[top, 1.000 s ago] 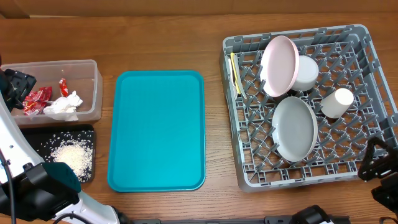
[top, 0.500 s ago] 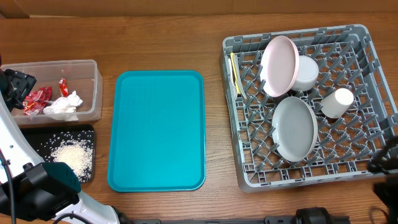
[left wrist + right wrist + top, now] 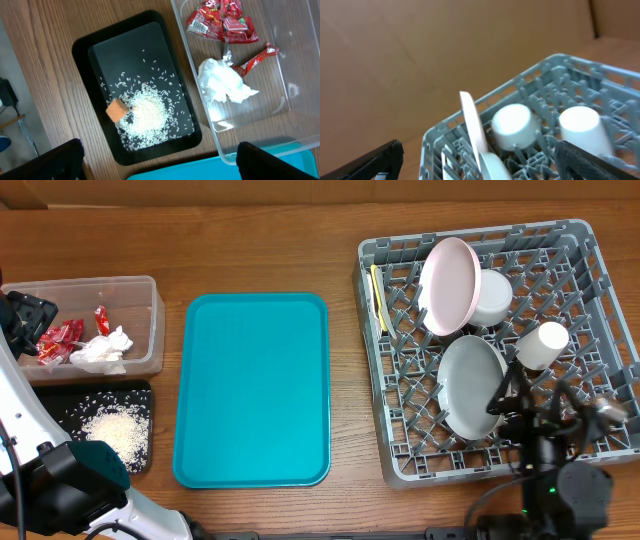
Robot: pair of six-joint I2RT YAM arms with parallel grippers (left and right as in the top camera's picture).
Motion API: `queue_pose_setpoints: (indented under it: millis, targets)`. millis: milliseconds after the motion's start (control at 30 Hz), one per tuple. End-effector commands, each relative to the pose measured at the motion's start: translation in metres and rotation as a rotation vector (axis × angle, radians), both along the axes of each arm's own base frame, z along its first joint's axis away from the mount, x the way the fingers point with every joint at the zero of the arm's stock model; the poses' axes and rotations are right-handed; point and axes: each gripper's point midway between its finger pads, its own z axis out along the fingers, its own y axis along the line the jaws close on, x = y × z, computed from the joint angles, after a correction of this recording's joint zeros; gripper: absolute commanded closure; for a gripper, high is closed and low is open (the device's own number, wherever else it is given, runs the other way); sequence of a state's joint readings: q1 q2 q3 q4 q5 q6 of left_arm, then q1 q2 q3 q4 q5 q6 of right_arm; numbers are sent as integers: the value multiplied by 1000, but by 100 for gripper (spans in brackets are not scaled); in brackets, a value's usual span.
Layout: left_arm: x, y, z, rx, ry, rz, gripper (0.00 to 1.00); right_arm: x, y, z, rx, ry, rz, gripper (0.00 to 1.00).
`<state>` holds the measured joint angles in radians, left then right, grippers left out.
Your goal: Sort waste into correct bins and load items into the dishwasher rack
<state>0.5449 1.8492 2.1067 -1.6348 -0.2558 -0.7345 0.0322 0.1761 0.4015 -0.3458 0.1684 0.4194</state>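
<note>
Wooden desk [image 3: 300,240], sorting apparently complete: dishwasher rack [image 3: 366,350] holds pink plate [image 3: 450,285], grey plate [image 3: 472,385], bowl [image 3: 494,298], cup [image 3: 542,345] and cutlery [image 3: 377,295]; clear tub [image 3: 80,281] holds wrapper [image 3: 222,22] and napkin [image 3: 222,85], black tray [image 3: 82,55] rice [image 3: 147,112] and cube [image 3: 116,110]. Both empty, left tool [image 3: 160,150] and right tool [image 3: 477,157] gape wide. Risk: right tool, over the rack, clipping the cup.

The overhead view looks straight down on the whole table [image 3: 260,240]. The left wrist view looks down from close on the black tray [image 3: 82,47] and clear tub [image 3: 300,75], which the overhead view shows at its left edge. The right wrist view looks low, nearly level, across the rack [image 3: 555,62].
</note>
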Motion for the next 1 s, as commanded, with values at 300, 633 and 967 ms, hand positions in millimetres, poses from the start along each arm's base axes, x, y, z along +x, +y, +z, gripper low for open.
queue_pose_setpoints:
  millis: [300, 633, 967]
  targets:
    - [-2, 0, 10, 24, -23, 19, 0, 9, 10, -46, -31, -114, 61, 0]
    - [-2, 0, 10, 25, -24, 19, 0, 14, 36, -49, -236, -193, 200, 0]
    - [-2, 0, 10, 24, -23, 19, 0, 17, 28, -87, -243, -32, 175, 0]
